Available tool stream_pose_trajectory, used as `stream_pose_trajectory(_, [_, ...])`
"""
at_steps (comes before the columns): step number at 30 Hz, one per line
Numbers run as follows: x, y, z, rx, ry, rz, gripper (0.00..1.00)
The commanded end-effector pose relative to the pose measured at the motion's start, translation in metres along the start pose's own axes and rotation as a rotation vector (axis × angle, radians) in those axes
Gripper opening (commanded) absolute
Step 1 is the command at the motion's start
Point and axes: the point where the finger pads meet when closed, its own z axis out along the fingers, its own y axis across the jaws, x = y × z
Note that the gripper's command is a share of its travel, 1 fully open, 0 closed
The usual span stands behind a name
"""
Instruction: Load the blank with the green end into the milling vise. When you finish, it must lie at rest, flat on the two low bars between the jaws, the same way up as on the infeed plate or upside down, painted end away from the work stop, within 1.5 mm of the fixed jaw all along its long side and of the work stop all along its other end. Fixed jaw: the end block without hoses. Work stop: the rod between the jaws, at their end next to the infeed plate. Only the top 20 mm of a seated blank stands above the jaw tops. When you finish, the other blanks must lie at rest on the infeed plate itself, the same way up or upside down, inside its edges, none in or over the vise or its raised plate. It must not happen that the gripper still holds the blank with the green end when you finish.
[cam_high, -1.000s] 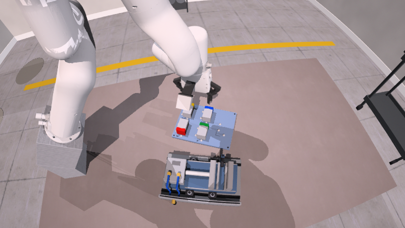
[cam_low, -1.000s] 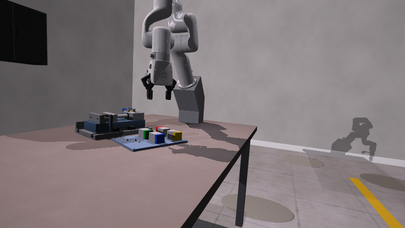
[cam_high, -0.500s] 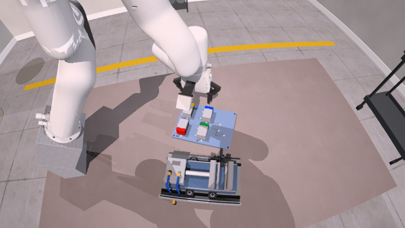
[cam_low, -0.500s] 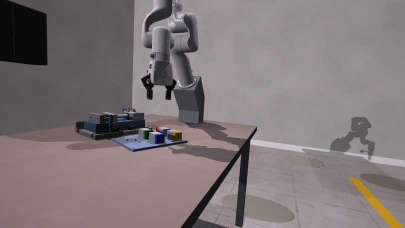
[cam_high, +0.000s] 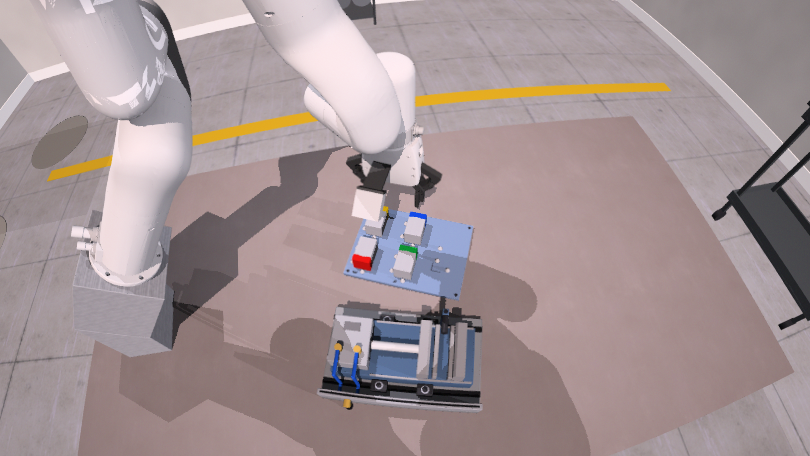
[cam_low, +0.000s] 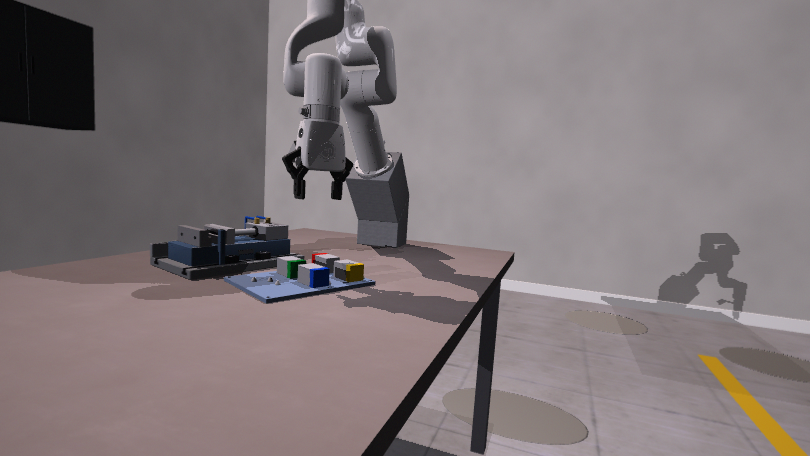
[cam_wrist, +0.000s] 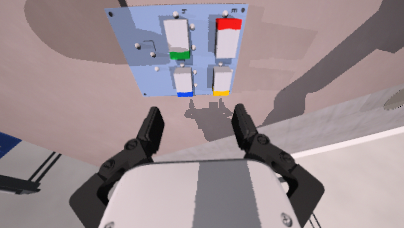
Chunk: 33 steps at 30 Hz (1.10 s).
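Observation:
The green-ended blank (cam_high: 405, 260) lies flat on the blue infeed plate (cam_high: 418, 253), in the row nearer the vise, with its green end pointing away from the vise. It also shows in the wrist view (cam_wrist: 178, 39) and in the side view (cam_low: 290, 266). My gripper (cam_high: 391, 192) is open and empty. It hangs high above the table, past the plate's far edge, as the side view (cam_low: 317, 189) and the wrist view (cam_wrist: 196, 117) show. The vise (cam_high: 405, 354) stands in front of the plate with nothing between its jaws.
The red-ended blank (cam_high: 364, 253), the blue-ended blank (cam_high: 414, 225) and the yellow-ended blank (cam_wrist: 221, 81) also lie on the plate. The work stop (cam_high: 443, 317) stands at the vise end nearest the plate. The robot base (cam_high: 121, 305) stands at the left.

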Motion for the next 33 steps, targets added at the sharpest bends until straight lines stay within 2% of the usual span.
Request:
stream_pose_trajectory(1, [-0.001,-0.001,-0.001,0.002,-0.002,0.0,1.0])
stream_pose_trajectory(11, [-0.001,-0.001,-0.001,0.002,-0.002,0.0,1.0])
stream_pose_trajectory(21, [0.001,0.003,-0.051,0.002,-0.002,0.0,1.0])
stream_pose_trajectory(28, [0.001,0.003,-0.051,0.002,-0.002,0.0,1.0])
stream_pose_trajectory(33, [0.001,0.005,-0.078,0.003,-0.003,0.0,1.0])
